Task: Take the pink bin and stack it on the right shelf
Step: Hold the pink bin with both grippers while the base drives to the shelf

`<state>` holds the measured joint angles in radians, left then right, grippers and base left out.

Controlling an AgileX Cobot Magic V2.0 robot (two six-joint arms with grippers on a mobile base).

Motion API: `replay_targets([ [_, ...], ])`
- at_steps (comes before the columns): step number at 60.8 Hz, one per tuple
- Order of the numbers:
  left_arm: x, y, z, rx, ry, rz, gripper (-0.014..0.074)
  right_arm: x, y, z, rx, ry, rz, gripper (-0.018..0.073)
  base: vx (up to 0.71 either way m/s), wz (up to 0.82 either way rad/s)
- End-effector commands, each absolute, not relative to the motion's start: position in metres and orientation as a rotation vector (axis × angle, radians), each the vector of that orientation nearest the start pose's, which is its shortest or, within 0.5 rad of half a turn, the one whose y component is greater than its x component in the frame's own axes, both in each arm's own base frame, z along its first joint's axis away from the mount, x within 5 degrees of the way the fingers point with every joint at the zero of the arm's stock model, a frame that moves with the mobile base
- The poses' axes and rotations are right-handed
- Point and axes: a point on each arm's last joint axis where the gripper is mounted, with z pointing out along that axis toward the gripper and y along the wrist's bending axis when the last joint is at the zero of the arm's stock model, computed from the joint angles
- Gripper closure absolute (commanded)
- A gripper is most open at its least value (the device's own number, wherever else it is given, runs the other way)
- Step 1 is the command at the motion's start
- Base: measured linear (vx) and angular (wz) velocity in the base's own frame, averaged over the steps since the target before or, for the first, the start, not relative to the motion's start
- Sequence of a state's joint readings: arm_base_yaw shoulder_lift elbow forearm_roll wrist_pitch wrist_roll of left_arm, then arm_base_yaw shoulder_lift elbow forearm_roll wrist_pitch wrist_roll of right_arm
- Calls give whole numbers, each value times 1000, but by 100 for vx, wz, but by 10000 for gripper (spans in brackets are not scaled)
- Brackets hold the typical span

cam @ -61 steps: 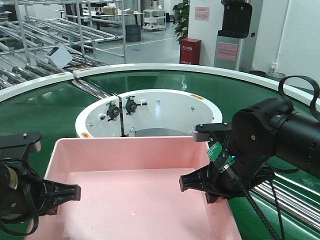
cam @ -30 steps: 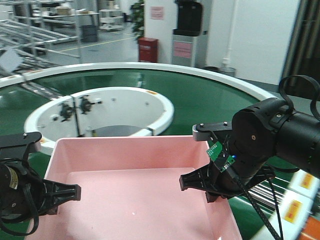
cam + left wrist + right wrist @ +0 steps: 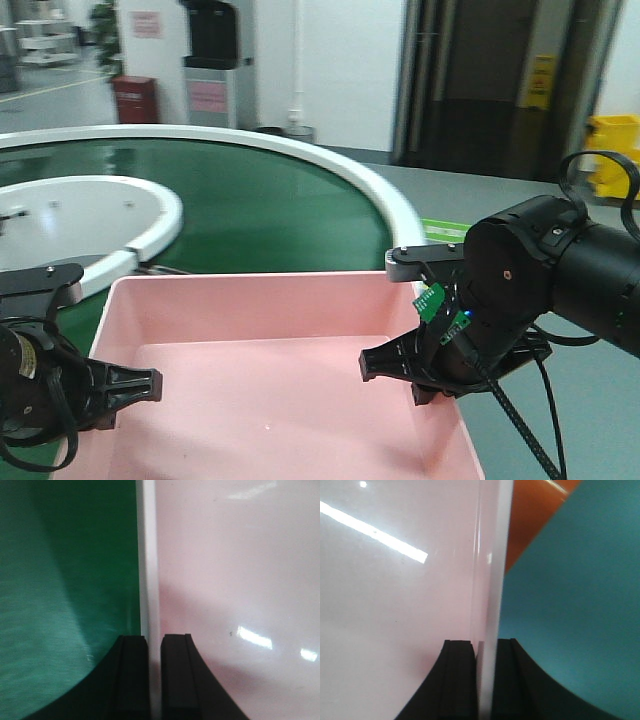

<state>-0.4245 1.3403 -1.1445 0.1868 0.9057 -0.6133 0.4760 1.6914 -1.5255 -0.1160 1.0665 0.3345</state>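
In the front view you see the pink bin [image 3: 270, 390] between both arms, near the green belt [image 3: 270, 210], with the left gripper [image 3: 135, 385] at its left wall and the right gripper [image 3: 392, 365] at its right. Your left wrist view adds its fingers [image 3: 132, 680] pinched on the rim; the right wrist view shows the same.

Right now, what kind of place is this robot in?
Probably a factory or warehouse: a big curved green conveyor belt beyond the pink bin, a grey floor, and a yellow container near dark doors.
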Motion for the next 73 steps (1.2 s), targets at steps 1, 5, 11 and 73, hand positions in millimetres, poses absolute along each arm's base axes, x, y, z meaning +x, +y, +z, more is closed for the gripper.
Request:
replay_targets([
  [1,252,-99,348,-136,2442,-213,424,323,148,346,-247,2575,58,475,-20,-66],
  [5,252,-99,348,-136,2442,-213,424,323,148,346,-247,2575,58,475,-20,-67],
  [11,252,-99,348,-136,2442,-213,424,323,148,346,-247,2575,58,475,-19,-70],
  [73,252,-99,348,-136,2441,-214,424,323,147,345,-247,2579,56,475,-13,-63],
])
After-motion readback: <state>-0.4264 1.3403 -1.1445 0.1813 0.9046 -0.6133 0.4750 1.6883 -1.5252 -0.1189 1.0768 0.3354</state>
